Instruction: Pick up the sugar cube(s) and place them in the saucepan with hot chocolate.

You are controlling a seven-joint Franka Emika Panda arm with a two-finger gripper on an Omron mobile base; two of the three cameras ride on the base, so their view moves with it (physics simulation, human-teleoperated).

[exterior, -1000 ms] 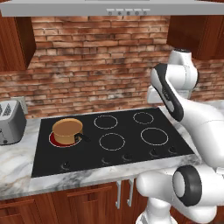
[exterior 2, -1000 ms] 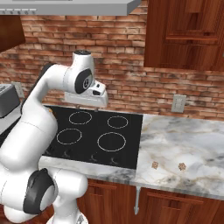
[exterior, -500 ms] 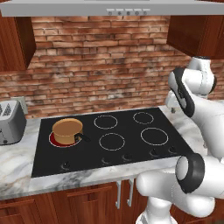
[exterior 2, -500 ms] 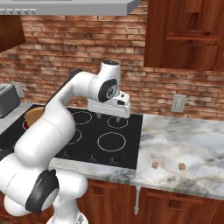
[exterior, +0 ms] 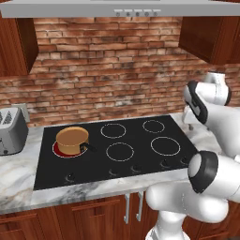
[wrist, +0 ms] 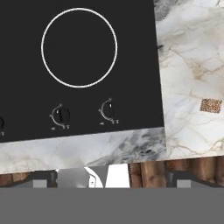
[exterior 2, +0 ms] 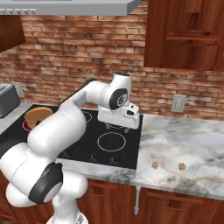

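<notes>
Gripper (exterior 2: pixel 117 125) wide apart, nothing held, above cooktop (exterior 2: pixel 105 144) right edge. Sugar cubes (exterior 2: pixel 154 165) (exterior 2: pixel 182 166) on marble counter (exterior 2: pixel 183 144), near its front edge. Saucepan (exterior: pixel 72 139) far left, single left burner.

Kitchen: cooktop (exterior: pixel 117 145), marble counter (exterior 2: pixel 183 144), brick backsplash (exterior: pixel 108 70).

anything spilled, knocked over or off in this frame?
Nothing stands out. Saucepan sits upright on the single left burner, nothing spilled around it. Two sugar cubes lie apart on the marble counter, near its front edge. Toaster upright.
</notes>
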